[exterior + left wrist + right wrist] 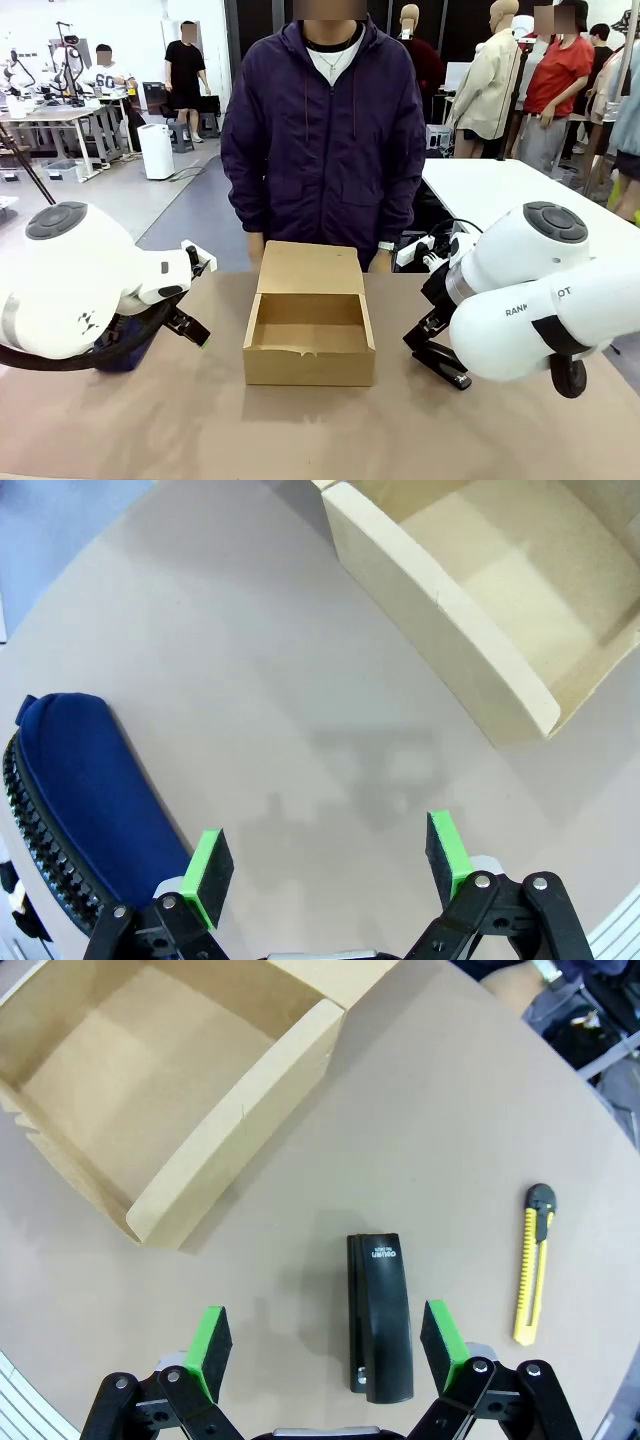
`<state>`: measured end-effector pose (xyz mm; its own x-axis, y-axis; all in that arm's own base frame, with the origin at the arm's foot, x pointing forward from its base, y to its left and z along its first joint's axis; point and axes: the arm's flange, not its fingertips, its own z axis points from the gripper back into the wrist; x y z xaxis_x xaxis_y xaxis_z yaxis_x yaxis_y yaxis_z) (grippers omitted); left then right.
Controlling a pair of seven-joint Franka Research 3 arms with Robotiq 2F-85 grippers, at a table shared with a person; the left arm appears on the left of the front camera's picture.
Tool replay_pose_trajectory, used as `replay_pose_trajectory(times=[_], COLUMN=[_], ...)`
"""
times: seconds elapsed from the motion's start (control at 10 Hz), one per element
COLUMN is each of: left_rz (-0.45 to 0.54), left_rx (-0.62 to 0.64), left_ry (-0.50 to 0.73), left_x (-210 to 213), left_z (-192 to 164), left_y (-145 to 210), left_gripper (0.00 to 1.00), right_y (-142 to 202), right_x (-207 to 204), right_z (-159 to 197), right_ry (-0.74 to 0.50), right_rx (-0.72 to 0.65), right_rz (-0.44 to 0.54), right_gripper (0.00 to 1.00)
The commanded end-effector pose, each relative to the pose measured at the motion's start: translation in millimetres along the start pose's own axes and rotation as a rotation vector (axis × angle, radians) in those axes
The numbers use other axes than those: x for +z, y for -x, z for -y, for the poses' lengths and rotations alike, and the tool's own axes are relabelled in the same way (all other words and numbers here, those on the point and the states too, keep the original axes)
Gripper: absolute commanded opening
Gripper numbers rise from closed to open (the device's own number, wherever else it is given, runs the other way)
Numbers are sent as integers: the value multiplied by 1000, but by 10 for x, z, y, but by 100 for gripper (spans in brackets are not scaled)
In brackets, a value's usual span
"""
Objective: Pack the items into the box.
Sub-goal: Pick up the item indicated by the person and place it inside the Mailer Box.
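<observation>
Showing stapler [380, 1315], knife [534, 1265] rt-wrist, pouch [90, 790] lt-wrist

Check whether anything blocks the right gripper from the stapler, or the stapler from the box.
Nothing visible does. The right gripper hangs open over the stapler, and bare table lies between stapler and the open box.

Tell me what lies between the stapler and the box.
Nothing but bare table: in the right wrist view, the stapler and the box stand apart.
</observation>
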<state>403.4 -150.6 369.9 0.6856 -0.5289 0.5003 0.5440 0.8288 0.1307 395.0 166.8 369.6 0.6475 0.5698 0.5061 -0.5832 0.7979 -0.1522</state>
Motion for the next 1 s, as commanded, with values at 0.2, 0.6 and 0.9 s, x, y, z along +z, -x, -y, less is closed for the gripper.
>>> replay_pose_trajectory(times=[0.2, 0.6, 0.9], left_rz=[-100, 105, 402], left_rx=[149, 420, 808], left_ry=[442, 895, 880], left_x=[568, 1881, 2486], left_z=[29, -878, -1990], left_y=[-5, 194, 1129], left_gripper=[100, 100, 100], right_y=[-112, 186, 1256], right_x=[533, 1863, 2403], right_z=[186, 1264, 2124], right_ry=[-280, -743, -799], right_rx=[-97, -539, -870], right_rz=[-91, 128, 459], right_gripper=[100, 100, 100])
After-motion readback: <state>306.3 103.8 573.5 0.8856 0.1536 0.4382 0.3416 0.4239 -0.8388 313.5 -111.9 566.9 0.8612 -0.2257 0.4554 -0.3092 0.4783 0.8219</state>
